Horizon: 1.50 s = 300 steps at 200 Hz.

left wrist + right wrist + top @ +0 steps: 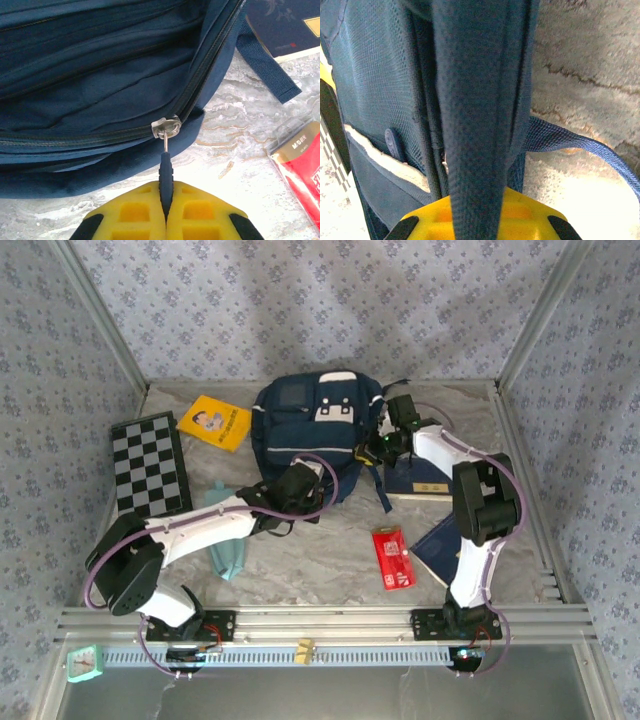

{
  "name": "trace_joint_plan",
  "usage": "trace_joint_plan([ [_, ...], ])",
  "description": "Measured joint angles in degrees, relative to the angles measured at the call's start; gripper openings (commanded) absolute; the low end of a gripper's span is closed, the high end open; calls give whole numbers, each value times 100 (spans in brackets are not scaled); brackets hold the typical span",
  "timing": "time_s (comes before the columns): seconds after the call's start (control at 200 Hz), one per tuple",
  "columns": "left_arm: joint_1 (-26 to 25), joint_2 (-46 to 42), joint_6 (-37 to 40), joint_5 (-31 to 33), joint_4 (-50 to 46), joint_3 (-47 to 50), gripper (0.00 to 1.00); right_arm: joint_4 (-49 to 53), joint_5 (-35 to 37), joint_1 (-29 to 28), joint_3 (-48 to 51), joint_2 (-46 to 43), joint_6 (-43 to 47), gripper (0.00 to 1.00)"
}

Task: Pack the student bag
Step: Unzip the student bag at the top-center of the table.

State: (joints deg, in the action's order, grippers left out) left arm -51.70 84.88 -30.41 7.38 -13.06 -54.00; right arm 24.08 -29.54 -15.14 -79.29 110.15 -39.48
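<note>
The left gripper (166,202) is pinching the dark zipper pull (165,170) of the large navy blue fabric backpack (300,425), which is lying just ahead of it. The right gripper (480,215) is clamping a navy woven strap (475,100) running up from its fingers along the backpack's side.

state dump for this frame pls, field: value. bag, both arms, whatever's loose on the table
bag: student bag, back centre of table
left gripper: fingers shut on zipper pull
right gripper: fingers shut on strap
zip opening: cannot tell
outside bag, left: chessboard, yellow book, teal item
outside bag, right: red pack, two navy books
</note>
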Motion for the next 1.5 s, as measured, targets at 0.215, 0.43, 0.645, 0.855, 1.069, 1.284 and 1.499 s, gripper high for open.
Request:
trace_joint_plan([
  [0.215,146,195,-7,-39,-245,-358,0,-94,37,192,125,-177,173,52],
  [0.43,146,380,0,-199,-354,-575,0,-509,-13,208,1443,-1532,-474,73],
  [0.645,146,450,37,-365,-372,-643,0,-1526,24,-522,2566,-1897,-2048,73],
  [0.855,144,450,39,-444,-391,-693,0,-2271,411,-1121,2507,-1526,-2986,63],
  [1.069,144,450,39,-439,-398,-695,0,-2433,599,-1193,2450,-1211,-3233,21],
  [1.284,144,450,59,-485,-389,-695,0,-2326,621,-1132,2468,-1272,-3252,0],
  [1.499,170,188,59,-494,-374,-601,0,-2074,509,-678,2680,-1867,-3012,0],
])
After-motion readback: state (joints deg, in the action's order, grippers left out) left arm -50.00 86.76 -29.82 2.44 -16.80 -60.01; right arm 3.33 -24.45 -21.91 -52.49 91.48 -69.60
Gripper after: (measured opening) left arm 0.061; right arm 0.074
